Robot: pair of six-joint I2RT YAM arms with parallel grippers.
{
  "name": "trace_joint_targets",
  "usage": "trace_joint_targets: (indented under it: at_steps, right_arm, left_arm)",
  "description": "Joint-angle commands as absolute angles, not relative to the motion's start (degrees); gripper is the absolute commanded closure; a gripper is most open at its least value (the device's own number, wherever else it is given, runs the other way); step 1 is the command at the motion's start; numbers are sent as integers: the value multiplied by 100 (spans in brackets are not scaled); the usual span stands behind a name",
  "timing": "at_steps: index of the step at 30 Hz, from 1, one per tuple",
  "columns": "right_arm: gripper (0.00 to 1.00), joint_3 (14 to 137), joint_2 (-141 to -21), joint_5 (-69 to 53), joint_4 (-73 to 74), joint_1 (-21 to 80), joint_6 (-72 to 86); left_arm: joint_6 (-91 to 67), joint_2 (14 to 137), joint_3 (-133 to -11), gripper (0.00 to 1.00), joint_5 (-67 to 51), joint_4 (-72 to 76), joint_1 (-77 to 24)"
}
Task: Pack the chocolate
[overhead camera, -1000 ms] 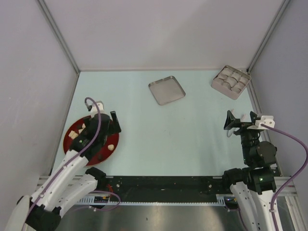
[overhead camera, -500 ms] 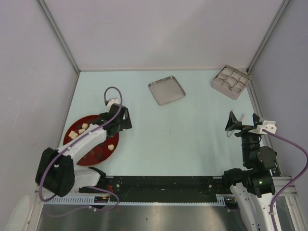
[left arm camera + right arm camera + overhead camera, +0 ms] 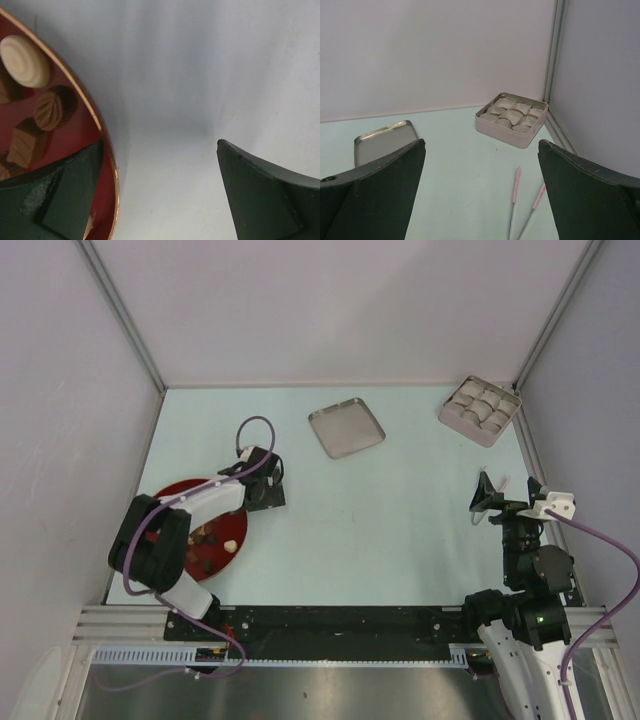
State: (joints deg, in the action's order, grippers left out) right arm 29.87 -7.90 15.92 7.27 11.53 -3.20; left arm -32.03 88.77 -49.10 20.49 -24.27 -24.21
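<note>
- The left gripper point(image 3: 262, 490) is being held over the plate's point(image 3: 222, 565) right rim, jaws apart with nothing between, seemingly for gripping the plate.
- The chocolate point(image 3: 52, 107) is lying on the plate.
- The right gripper point(image 3: 497, 498) is being held spread, facing the tin point(image 3: 512, 119), probably waiting.

Pale lilac walls point(image 3: 340, 300) close in at nine, twelve and three o'clock. The table point(image 3: 400, 540) is light mint, evenly lit
</note>
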Motion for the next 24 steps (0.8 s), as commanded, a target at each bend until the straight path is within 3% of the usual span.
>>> trace_joint_targets:
  at_steps: [1, 24]
  right_arm:
    - [0, 2962, -703, 1696, 448, 1195, -396]
    - [0, 2909, -870, 1652, 422, 1230, -413]
  left_arm:
    - [-3182, 9429, -5483, 0, 1943, -2241, -2373]
    - [-2311, 12032, -9087, 0, 651, -2566, -2821]
